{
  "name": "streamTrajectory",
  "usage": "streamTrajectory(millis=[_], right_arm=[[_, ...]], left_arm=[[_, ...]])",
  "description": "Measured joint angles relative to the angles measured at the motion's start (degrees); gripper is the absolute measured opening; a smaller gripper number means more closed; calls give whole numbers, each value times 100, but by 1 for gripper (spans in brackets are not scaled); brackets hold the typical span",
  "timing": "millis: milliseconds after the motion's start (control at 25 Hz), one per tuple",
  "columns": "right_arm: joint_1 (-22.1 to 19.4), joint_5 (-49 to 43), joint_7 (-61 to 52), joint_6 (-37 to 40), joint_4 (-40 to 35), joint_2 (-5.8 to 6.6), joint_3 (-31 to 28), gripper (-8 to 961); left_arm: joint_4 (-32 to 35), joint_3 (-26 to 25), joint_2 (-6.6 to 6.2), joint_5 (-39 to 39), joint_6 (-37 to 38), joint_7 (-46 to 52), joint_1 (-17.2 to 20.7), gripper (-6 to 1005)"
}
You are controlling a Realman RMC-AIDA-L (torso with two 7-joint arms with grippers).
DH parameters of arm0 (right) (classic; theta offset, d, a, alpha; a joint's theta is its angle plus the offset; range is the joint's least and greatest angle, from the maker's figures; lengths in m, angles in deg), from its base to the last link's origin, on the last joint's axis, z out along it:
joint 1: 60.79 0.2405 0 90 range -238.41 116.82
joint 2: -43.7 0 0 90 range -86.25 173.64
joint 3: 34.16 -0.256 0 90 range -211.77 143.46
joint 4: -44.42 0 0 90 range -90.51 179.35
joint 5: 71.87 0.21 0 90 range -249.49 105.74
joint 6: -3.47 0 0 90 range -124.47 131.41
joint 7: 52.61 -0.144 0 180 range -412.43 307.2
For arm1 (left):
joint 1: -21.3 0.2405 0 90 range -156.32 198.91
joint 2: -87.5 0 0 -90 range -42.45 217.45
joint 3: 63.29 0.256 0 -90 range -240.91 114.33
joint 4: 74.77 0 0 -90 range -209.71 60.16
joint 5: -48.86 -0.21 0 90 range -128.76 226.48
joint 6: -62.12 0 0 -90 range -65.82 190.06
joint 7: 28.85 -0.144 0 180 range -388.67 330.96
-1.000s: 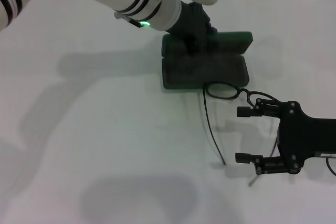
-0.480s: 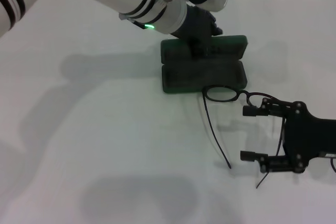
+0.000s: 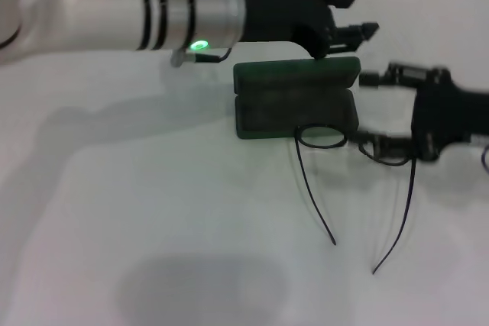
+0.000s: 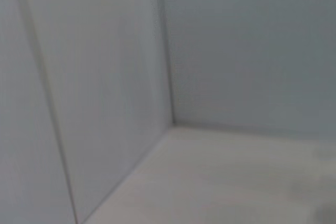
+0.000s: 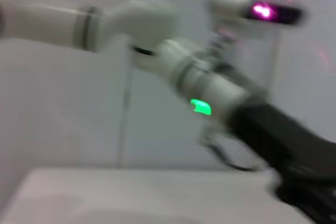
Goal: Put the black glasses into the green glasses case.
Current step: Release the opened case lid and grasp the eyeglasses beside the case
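Note:
The green glasses case lies open on the white table in the head view, lid flat behind the base. The black glasses lie in front of it. Their left lens rests on the case's front right edge, and the temple arms trail toward me. My left gripper is open and empty, raised just behind the case's right end. My right gripper is open at the case's right end. Its lower finger lies over the glasses' bridge by the right lens.
The left wrist view shows only a pale wall and a bare table corner. The right wrist view shows my left arm with its green light. White table stretches left and in front of the case.
My left gripper has lifted off the case lid and swung back and to the right. My right gripper has moved from the front right up to the case's right end.

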Motion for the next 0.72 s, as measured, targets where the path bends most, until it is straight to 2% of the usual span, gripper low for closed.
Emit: streamTrajectory(millis=[120, 240, 320, 480, 600, 720], right_arm=[[285, -644, -1170, -280, -605, 108, 15, 667], [736, -1644, -2551, -292, -1063, 270, 12, 664], [1087, -2391, -3359, -251, -1261, 331, 44, 662], [1697, -3660, -4262, -167, -1375, 279, 110, 658], [1982, -4260, -4586, -153, -1396, 182, 296, 655], [2187, -4688, -4755, -181, -1395, 37, 648, 652]], left_arm=[[-71, -49, 6, 918, 35, -367, 496, 523], [-286, -155, -3, 1799, 124, -940, 917, 543], [-521, -313, -3, 2338, 296, -1325, 1112, 543], [-1178, -839, -14, 2819, 913, -1646, 1155, 543], [-1622, -1259, -16, 2849, 1309, -1764, 1069, 543], [-1820, -1399, -18, 2858, 1405, -1801, 1031, 543]])
